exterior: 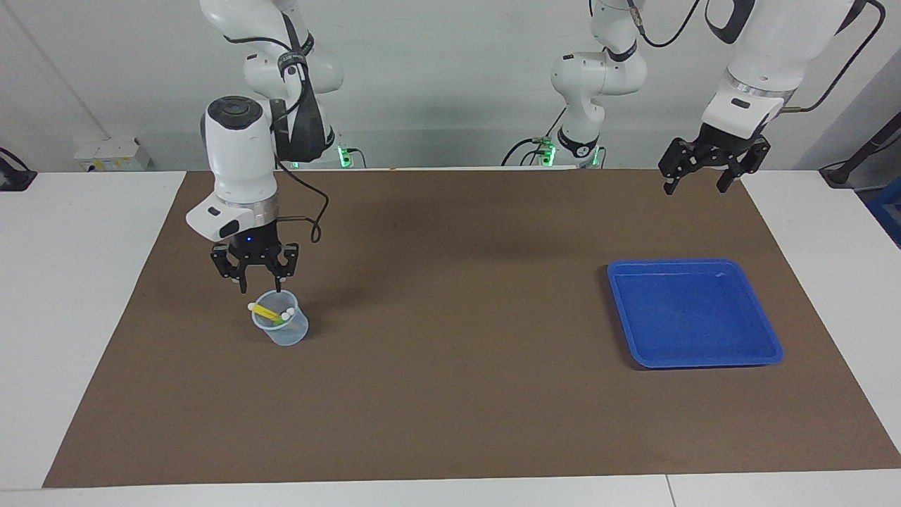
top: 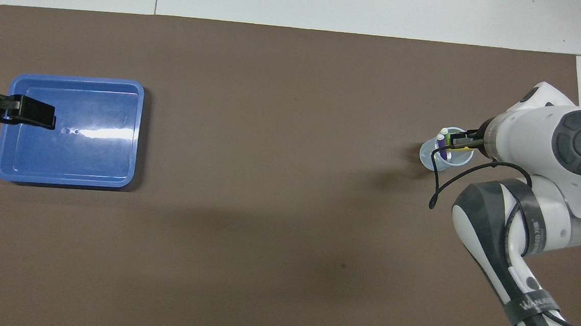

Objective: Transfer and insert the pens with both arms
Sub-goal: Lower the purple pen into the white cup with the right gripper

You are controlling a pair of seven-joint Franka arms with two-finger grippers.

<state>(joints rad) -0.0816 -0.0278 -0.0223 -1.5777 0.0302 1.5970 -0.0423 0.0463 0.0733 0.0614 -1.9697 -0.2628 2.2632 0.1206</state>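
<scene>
Lower left of frame: right gripper [exterior: 258, 286], jaws apart and empty, over clear plastic cup [exterior: 281, 334] of slim, light, slippery marker pens [exterior: 271, 312]; grasp mid-barrel. Left gripper [exterior: 693, 184] waits wide open, upper right.
</scene>
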